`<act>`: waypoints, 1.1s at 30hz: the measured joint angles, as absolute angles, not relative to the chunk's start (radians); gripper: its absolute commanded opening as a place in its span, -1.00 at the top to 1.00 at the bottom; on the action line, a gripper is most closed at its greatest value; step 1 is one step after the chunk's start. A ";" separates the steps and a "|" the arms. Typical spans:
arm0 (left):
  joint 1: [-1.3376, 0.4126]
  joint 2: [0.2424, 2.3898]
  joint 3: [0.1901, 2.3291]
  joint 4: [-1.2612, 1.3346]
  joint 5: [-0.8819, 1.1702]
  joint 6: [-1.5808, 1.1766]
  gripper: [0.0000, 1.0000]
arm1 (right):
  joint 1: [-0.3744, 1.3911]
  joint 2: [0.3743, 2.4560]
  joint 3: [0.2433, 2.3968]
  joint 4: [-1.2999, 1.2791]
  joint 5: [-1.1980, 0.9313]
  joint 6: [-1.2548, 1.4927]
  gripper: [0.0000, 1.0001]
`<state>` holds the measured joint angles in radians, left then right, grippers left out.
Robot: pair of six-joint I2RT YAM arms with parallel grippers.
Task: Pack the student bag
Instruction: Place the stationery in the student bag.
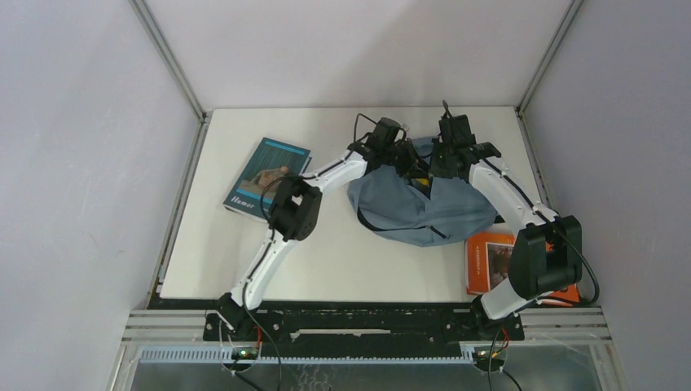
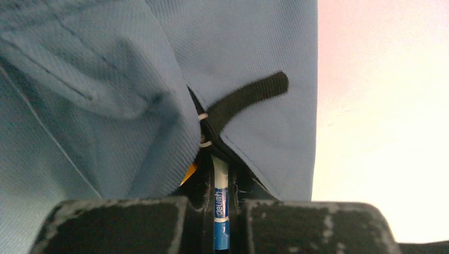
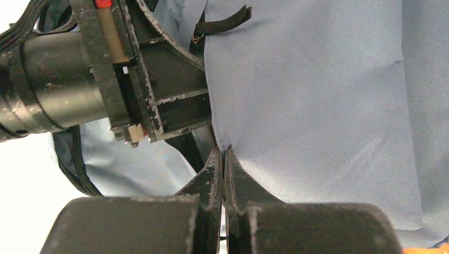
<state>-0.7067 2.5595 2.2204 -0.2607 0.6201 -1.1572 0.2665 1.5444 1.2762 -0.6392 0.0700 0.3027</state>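
Note:
The grey-blue student bag [image 1: 424,208] lies at the back middle of the table, its opening facing the far side. My left gripper [image 1: 405,160] is at that opening, shut on a blue and white pen [image 2: 221,211]. The pen points into the dark gap between the bag's fabric edges [image 2: 254,58]. My right gripper [image 1: 437,167] is beside it, shut on the edge of the bag's fabric [image 3: 317,106], with its fingertips [image 3: 223,156] pressed together at the cloth. In the right wrist view the left gripper's body [image 3: 148,79] sits just left of that fabric.
A blue book [image 1: 267,177] lies on the table's left side. Near the right arm's base lies an orange book [image 1: 493,259]. Something yellow-orange [image 2: 188,172] shows inside the bag opening. A black strap loop [image 2: 249,95] sticks out by the zipper.

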 measured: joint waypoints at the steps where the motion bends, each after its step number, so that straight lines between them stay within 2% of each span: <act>1: -0.707 2.565 2.223 -0.250 0.614 -1.164 0.69 | 0.268 1.544 1.276 -0.638 0.070 0.303 1.00; 2: -0.707 2.572 2.228 -0.243 0.607 -1.172 0.56 | 0.269 1.544 1.276 -0.638 0.070 0.303 1.00; 7: -0.710 2.573 2.219 -0.201 0.585 -1.181 0.19 | 0.270 1.544 1.276 -0.638 0.078 0.303 1.00; 11: -0.718 2.506 2.114 -0.176 0.543 -1.139 0.14 | 0.270 1.544 1.276 -0.640 0.078 0.302 1.00; 18: -0.717 2.368 2.051 -0.260 0.553 -0.965 0.13 | 0.251 1.544 1.276 -0.653 0.081 0.299 1.00; 26: -0.721 2.099 1.819 -0.295 0.651 -0.795 0.19 | 0.220 1.548 1.276 -0.648 0.070 0.294 1.00; 27: -0.722 2.060 1.783 -0.311 0.651 -0.766 0.19 | 0.216 1.548 1.276 -0.648 0.071 0.294 0.93; 28: -0.723 2.030 1.756 -0.325 0.651 -0.747 0.19 | 0.212 1.548 1.276 -0.648 0.072 0.292 0.77; 29: -0.721 2.006 1.734 -0.333 0.649 -0.733 0.17 | 0.209 1.549 1.276 -0.648 0.073 0.291 0.44; 31: -0.707 1.956 1.687 -0.353 0.633 -0.709 0.13 | 0.204 1.554 1.276 -0.647 0.068 0.284 0.06; 33: -0.684 1.919 1.652 -0.364 0.607 -0.690 0.03 | 0.206 1.564 1.276 -0.648 0.064 0.278 -0.10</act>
